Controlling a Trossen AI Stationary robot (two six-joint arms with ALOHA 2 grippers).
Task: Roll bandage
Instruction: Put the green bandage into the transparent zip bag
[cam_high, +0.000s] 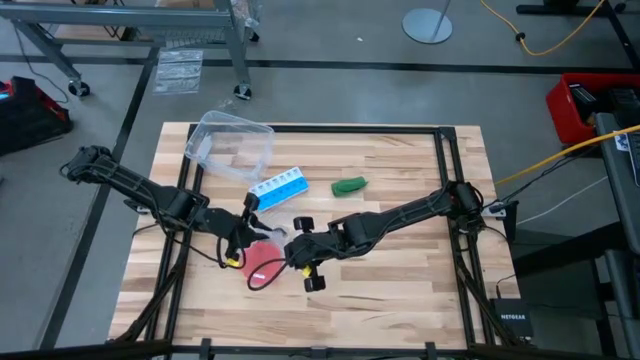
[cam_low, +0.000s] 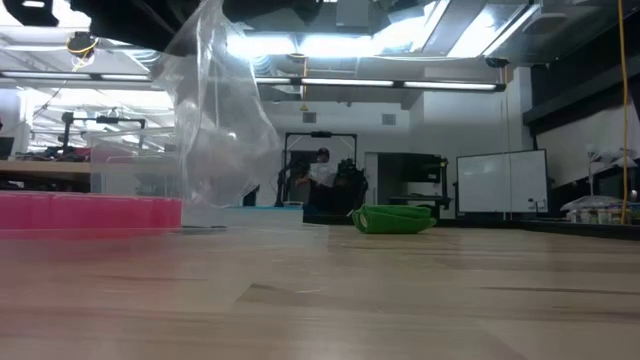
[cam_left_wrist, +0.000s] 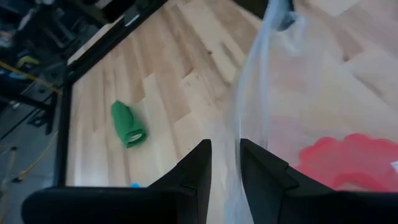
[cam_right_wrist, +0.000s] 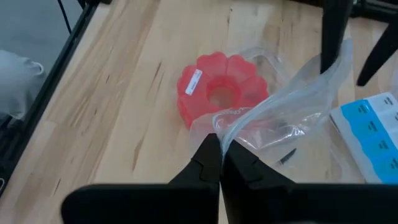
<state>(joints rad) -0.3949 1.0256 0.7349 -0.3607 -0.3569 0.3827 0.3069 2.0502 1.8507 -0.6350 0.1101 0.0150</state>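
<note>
Overhead, both dark arms meet near the middle of the wooden table (cam_high: 400, 290). The left gripper (cam_high: 243, 237) and the right gripper (cam_high: 296, 250) converge over a red scalloped disc (cam_high: 262, 266). The bandage (cam_high: 349, 185), a small green bundle, lies well apart from them toward the far side, to the right of a blue-and-white pill box (cam_high: 279, 189). A clear plastic container (cam_high: 229, 146) sits near the far left corner.

At table height, the bandage (cam_low: 392, 219) rests flat on the boards, untouched. A clear plastic bag (cam_low: 215, 120) hangs lifted at left, above a pink edge that is the disc (cam_low: 90, 212).

From the left wrist, the fingers (cam_left_wrist: 198, 165) stand narrowly parted with a fold of the bag (cam_left_wrist: 252, 87) running down between them; they have not yet pinched its film. The bandage (cam_left_wrist: 128, 124) lies beyond on bare wood, and the disc (cam_left_wrist: 348, 162) shows red through the plastic.

From the right wrist, the fingers (cam_right_wrist: 210, 163) are pressed together on the bag's (cam_right_wrist: 273, 118) rim, pulling it taut. The disc (cam_right_wrist: 217, 90) sits partly under the film, with the pill box (cam_right_wrist: 370, 134) just beside the bag.
</note>
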